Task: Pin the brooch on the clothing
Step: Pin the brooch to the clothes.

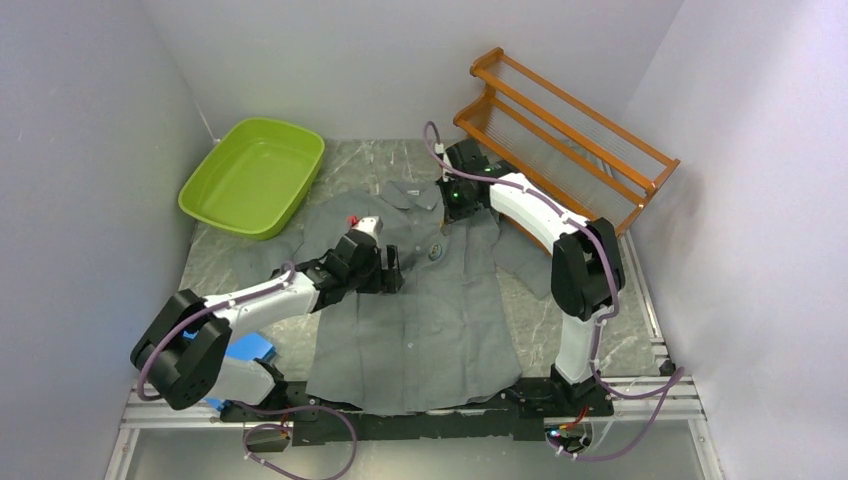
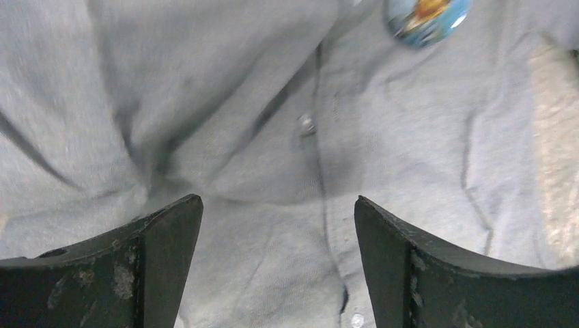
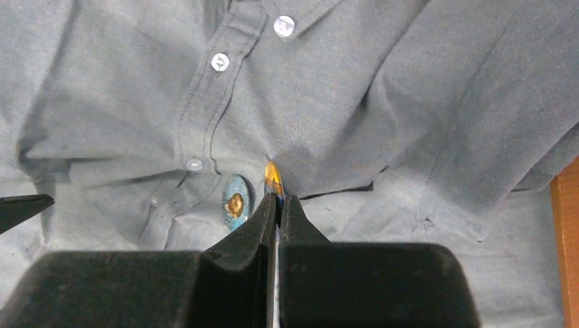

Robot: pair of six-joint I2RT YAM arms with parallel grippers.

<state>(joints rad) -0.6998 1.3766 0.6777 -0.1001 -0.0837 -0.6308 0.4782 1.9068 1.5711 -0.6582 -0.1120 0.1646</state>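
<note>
Brooch [image 3: 235,203] on shirt [image 3: 341,102], just beside (perhaps against) right gripper [image 3: 276,197]

Arms [image 1: 255,298] white-shelled, black-jointed, lilac cables [image 1: 430,140] (loosely looped); left claw [image 2: 278,199] scuffed black.

I'm checking all three views and there's no writing I can read. The brooch [image 2: 427,19], at one o'clock in my left wrist view, carries a blue and orange picture, too blurred for any lettering. From the right wrist it's a small oval with an orange patch; I can't make out characters there either.
</note>
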